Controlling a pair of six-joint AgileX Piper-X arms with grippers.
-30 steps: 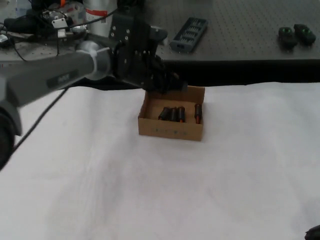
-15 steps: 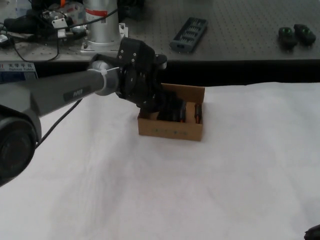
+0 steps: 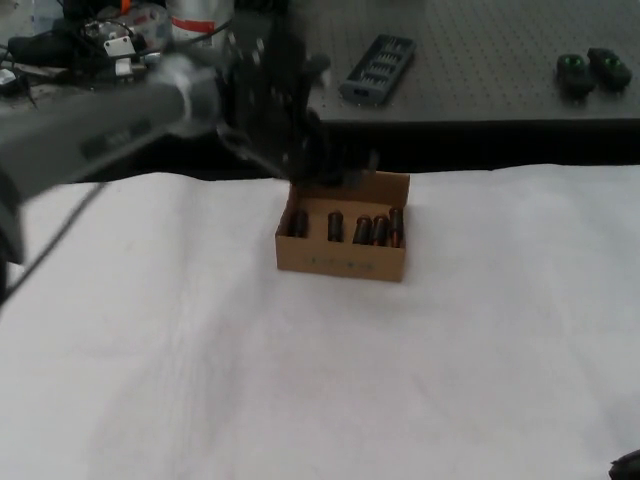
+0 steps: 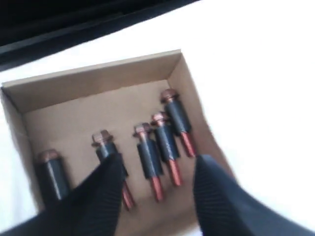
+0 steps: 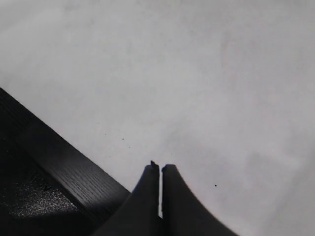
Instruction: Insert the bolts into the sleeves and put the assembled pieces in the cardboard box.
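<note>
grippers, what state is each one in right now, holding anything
Left gripper: open, empty, over the cardboard box.
Right gripper: shut, holding nothing.

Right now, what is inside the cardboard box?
Five copper bolts, each in a black sleeve, lie on the floor of the cardboard box. The open left pincer covers part of that floor.
</note>
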